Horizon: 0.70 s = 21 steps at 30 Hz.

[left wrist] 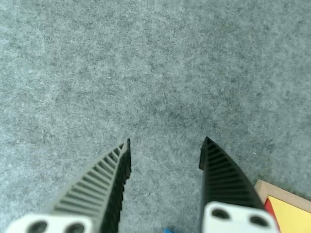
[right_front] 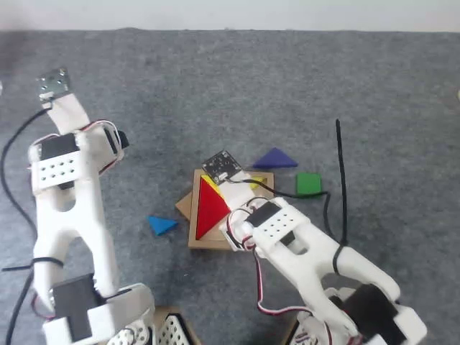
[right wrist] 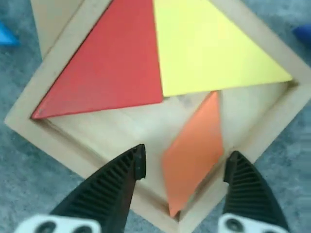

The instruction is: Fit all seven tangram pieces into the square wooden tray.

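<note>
Grey felt [right_front: 215, 86], tray [right_front: 205, 244] half beneath right arm [right_front: 287, 230]

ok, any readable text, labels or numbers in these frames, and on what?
None readable.
red triangle, yellow triangle, orange parallelogram: plain colour, no print.
wooden tray: bare wood, no marking.
circuit board on the right wrist: any print is too small to read.

Grey felt-like mat [right_front: 215, 86] covering the table, pale strip [right_front: 230, 14] along its far edge, even light
</note>
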Each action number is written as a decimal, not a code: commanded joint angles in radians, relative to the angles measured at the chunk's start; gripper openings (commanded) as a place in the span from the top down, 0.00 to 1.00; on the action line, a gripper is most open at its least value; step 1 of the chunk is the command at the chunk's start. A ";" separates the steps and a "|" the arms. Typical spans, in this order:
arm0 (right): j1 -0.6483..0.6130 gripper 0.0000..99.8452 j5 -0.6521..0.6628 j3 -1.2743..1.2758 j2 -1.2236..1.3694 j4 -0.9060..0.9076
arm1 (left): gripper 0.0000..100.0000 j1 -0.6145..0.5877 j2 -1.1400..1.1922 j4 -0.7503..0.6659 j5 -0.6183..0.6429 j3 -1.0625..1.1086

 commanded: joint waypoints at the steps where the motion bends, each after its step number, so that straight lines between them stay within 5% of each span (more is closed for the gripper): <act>1: -0.041 0.81 -0.003 -0.026 0.035 -0.025 | 0.77 -0.005 -0.017 -0.015 -0.006 -0.005; 21: -0.007 0.91 0.078 -0.032 0.036 0.024 | 0.77 -0.005 -0.017 -0.014 -0.006 -0.005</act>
